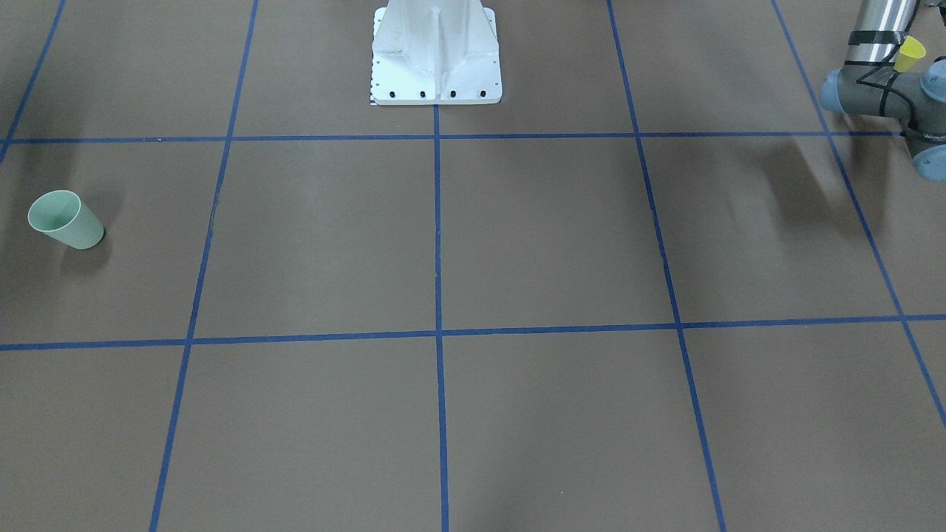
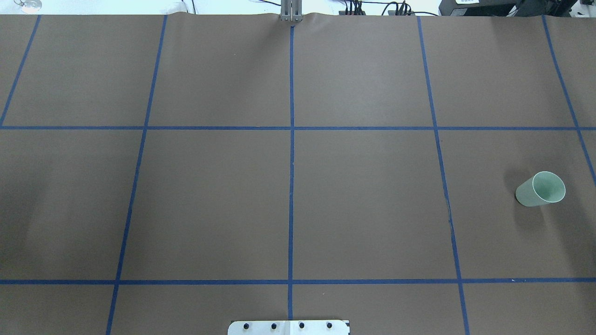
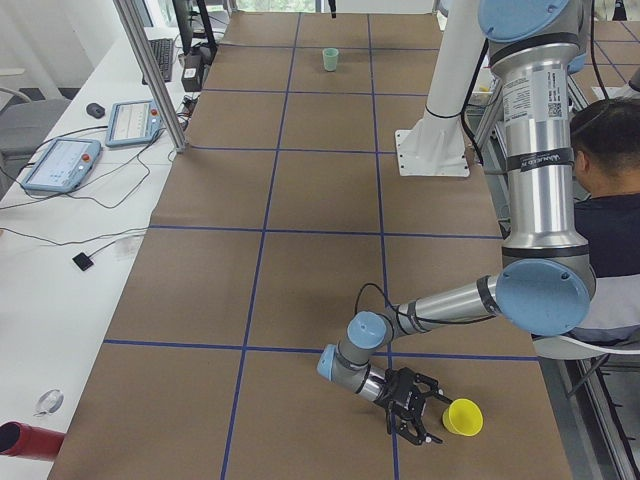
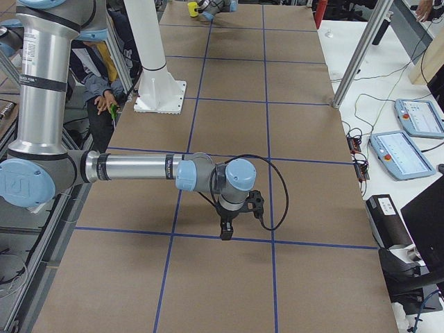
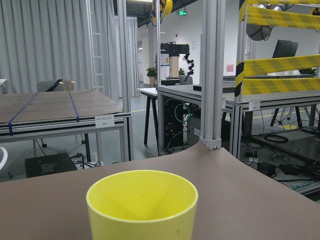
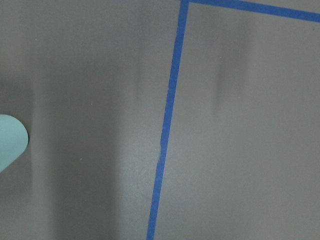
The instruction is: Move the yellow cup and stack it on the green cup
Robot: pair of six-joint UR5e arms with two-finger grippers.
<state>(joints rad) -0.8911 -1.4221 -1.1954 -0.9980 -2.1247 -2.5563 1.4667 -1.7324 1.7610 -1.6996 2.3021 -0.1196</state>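
The yellow cup [image 3: 463, 417] stands upright near the table's corner on my left side. It fills the bottom of the left wrist view [image 5: 142, 205] and peeks out behind my left arm [image 1: 910, 53]. My left gripper [image 3: 430, 415] lies low and level, right beside the cup; it is open. The green cup [image 1: 66, 219] stands upright far off on my right side [image 2: 540, 189]. Its edge shows at the left of the right wrist view [image 6: 11, 142]. My right gripper [image 4: 225, 232] points down over the table; it is open.
The white robot base [image 1: 436, 55] sits at the table's middle edge. A person [image 3: 612, 200] sits behind the robot. Tablets [image 3: 62, 162] and cables lie on the side bench, with an aluminium post [image 3: 150, 70] at the table's edge.
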